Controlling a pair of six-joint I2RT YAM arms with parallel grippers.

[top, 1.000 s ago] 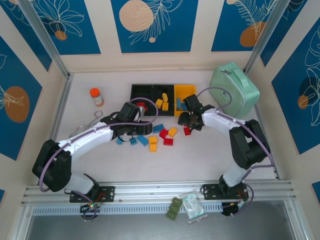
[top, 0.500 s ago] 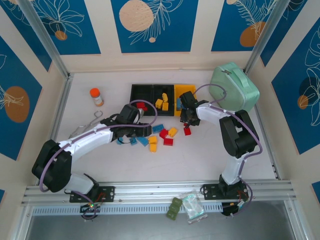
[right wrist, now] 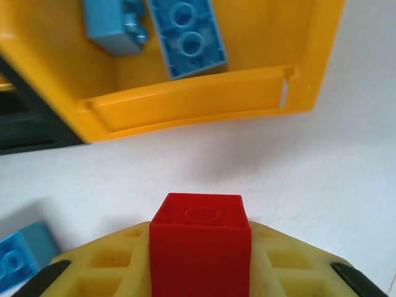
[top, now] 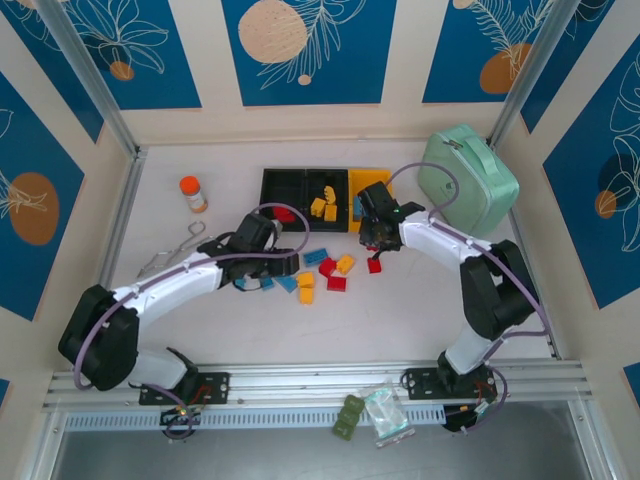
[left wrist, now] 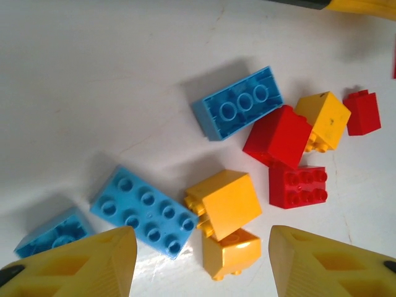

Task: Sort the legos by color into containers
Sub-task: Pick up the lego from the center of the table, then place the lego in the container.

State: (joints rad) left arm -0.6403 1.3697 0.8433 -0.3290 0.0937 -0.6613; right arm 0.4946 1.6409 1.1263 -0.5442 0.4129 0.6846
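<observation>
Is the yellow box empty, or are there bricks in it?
Not empty. The yellow box holds a blue brick and a second blue brick beside it.

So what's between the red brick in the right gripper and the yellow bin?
Bare table. In the right wrist view, nothing sits between the red brick in the right gripper and the yellow bin, near wall.
</observation>
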